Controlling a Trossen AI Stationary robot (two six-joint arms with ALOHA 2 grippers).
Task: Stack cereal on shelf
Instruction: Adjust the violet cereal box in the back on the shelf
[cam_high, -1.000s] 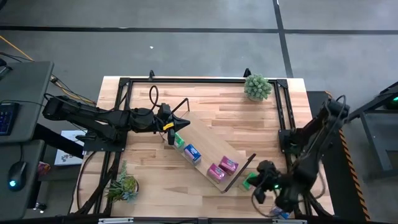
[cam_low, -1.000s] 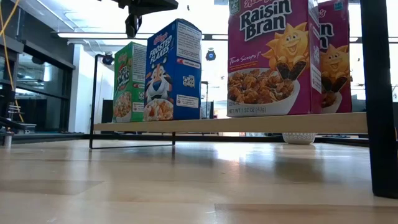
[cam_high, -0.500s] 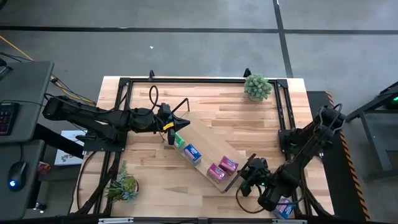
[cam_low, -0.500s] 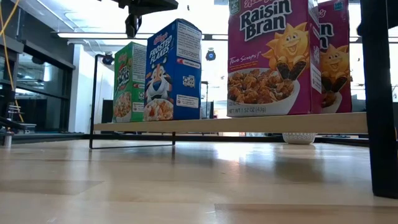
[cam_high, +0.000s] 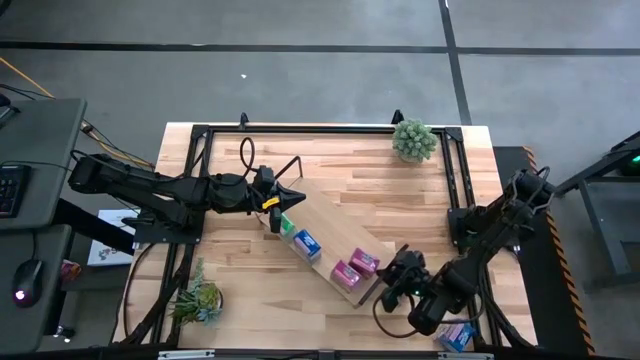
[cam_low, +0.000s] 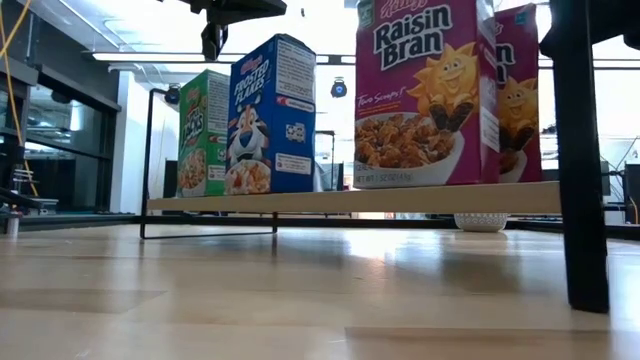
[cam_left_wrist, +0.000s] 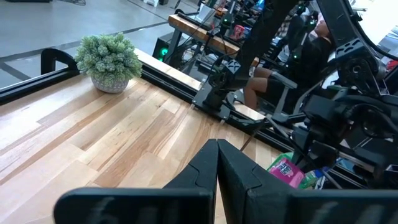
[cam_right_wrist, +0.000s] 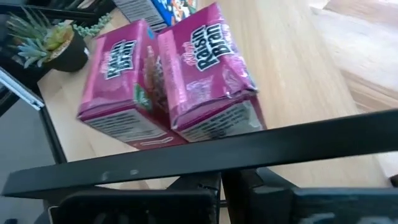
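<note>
The right claw (cam_high: 392, 290), pressed together on the shelf's (cam_high: 330, 245) black end frame beside two pink cereal boxes (cam_right_wrist: 168, 78), seems to be shifting the shelf; next, fetching remaining boxes, while the left claw (cam_high: 275, 195), fingers touching, waits at the far end.

Two magenta Raisin Bran cereal boxes (cam_right_wrist: 168, 81) stand touching side by side on a light-wood shelf board (cam_right_wrist: 292, 62), a thin black metal frame bar (cam_right_wrist: 205, 158) crossing before them, with a small green potted plant (cam_right_wrist: 46, 40) and a blue cereal box (cam_right_wrist: 155, 7) beyond.
</note>
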